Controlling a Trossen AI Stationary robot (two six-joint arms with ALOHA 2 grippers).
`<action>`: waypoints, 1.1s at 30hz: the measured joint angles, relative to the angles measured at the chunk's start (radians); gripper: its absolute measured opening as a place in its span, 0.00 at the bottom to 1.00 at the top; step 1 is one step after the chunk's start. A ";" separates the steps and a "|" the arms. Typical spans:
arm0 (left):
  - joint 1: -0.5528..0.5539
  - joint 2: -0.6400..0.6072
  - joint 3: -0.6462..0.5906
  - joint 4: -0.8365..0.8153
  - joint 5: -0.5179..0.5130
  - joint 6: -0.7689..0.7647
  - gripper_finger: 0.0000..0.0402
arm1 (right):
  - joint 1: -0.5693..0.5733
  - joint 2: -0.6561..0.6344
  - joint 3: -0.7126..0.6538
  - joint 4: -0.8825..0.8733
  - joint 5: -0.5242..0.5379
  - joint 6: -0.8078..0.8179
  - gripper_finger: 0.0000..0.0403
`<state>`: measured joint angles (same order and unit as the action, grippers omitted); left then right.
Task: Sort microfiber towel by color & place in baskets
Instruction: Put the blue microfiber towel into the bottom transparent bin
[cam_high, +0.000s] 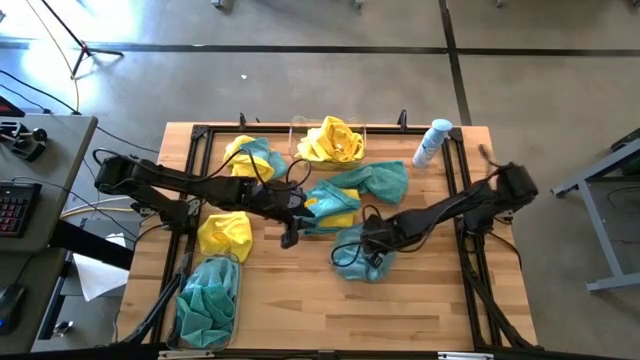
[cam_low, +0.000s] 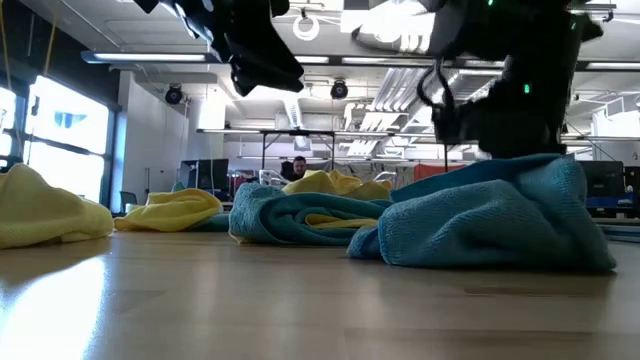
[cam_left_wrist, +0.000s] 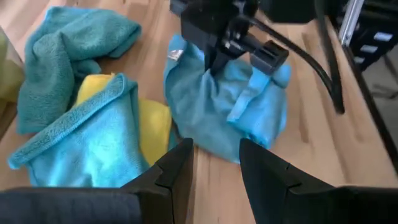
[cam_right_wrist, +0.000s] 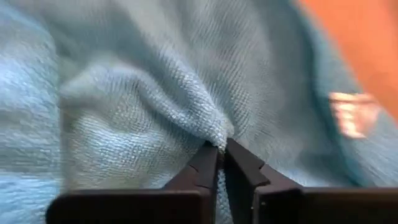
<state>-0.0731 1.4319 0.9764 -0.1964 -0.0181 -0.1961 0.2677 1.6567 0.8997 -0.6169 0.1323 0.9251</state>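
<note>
At the near left of the wooden tabletop (cam_high: 290, 300), a clear plastic bin (cam_high: 207, 300) already holds bunched teal microfiber cloths, with a loose bright yellow cloth (cam_high: 224, 234) just beyond it. The left claw (cam_high: 289, 238) hovers near the middle, fingers spread and empty. Beside it lies a mixed teal-and-yellow heap (cam_high: 345, 195); another yellow-and-teal pair (cam_high: 252, 158) sits farther back. The second clear bin (cam_high: 330, 141), at the far edge, holds yellow cloths. To the right, the right claw (cam_right_wrist: 221, 151) is pressed together, pinching a fold of a crumpled teal cloth (cam_high: 360, 255). I judge sorting roughly half done: several cloths remain loose.
</note>
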 joint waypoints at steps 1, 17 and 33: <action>0.000 0.000 0.000 0.011 0.000 -0.012 0.30 | 0.004 -0.036 -0.001 -0.006 0.026 0.021 0.04; 0.026 0.000 0.261 0.044 -0.020 0.184 0.30 | 0.022 -0.454 0.072 0.159 0.343 -0.155 0.00; 0.025 0.003 0.287 0.135 -0.047 0.215 0.30 | -0.069 -0.253 0.526 0.151 0.344 -0.715 0.00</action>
<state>-0.0480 1.4351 1.2636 -0.0613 -0.0653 0.0191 0.1990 1.4035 1.4255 -0.4659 0.4761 0.2106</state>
